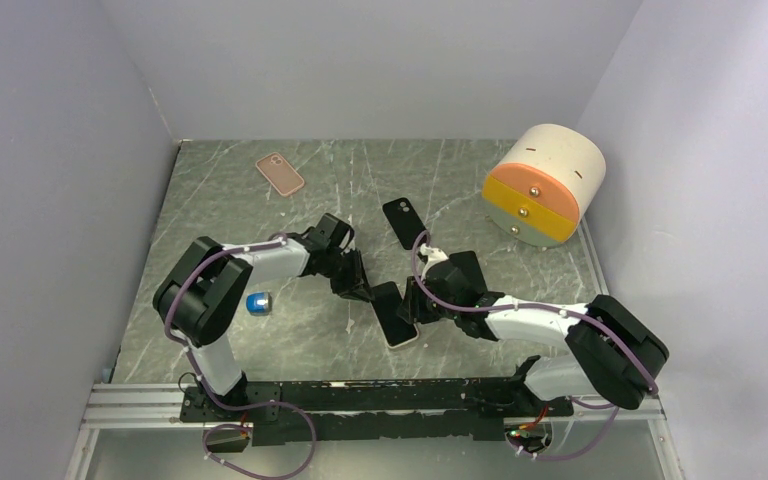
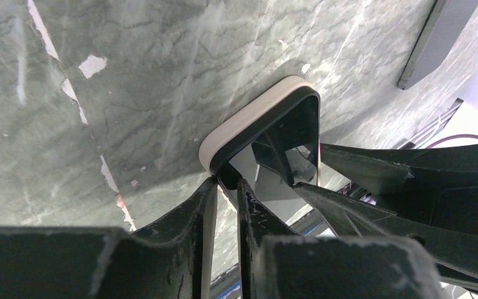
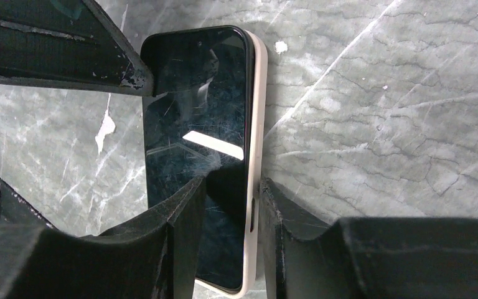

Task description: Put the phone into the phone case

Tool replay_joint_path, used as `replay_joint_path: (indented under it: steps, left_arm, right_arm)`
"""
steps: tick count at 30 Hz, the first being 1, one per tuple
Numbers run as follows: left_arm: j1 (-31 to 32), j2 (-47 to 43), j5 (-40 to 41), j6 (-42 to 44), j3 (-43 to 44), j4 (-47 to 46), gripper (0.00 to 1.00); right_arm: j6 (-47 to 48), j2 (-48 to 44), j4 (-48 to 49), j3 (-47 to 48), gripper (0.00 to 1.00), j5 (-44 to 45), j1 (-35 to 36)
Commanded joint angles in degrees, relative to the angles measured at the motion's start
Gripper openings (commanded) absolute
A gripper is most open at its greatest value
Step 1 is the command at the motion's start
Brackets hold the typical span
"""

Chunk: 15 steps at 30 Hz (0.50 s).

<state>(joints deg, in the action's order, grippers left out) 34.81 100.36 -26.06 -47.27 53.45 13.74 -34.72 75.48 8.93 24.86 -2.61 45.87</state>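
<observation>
On the grey marbled table, the phone sits screen-up in its cream case, between the two grippers. The left gripper pinches its corner. The right gripper clamps a long edge, with one finger on the glass and one against the case.
</observation>
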Motion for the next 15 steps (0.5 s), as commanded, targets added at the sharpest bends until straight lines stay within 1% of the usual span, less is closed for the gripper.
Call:
replay_joint_path:
  steps: [1, 4, 6, 8, 12, 15]
  left_arm:
    - [1.87, 1.36, 0.94, 1.23, 1.89, 2.04, 0.24]
    - [1.84, -0.39, 1.95, 1.1, 1.71, 3.88, 0.32]
    - [1.83, -1.72, 2.07, 0.87, 1.3, 4.72, 0.34]
    - [1.87, -2.61, 2.24, 0.37, 0.86, 4.97, 0.34]
    - [1.93, -2.91, 0.95, -1.18, -0.42, 2.95, 0.35]
    - [2.08, -2.02, -0.5, -2.06, -1.38, 1.01, 0.33]
  right_arm:
    - [-0.98, -0.4, 2.21, -0.08, 0.39, 0.0, -0.16]
    - [-1.91, -0.49, 2.28, 0.24, 0.4, -1.11, -0.16]
    - [-2.62, -0.85, 1.78, 0.51, 0.43, -1.27, -0.14]
    - [-3.36, -1.35, 1.58, 0.54, 0.47, -1.24, -0.36]
    - [-3.65, -0.96, 2.94, 0.04, 0.49, -3.35, -1.73]
    - [-4.06, -0.2, 4.14, -0.2, 0.51, -5.25, -2.52]
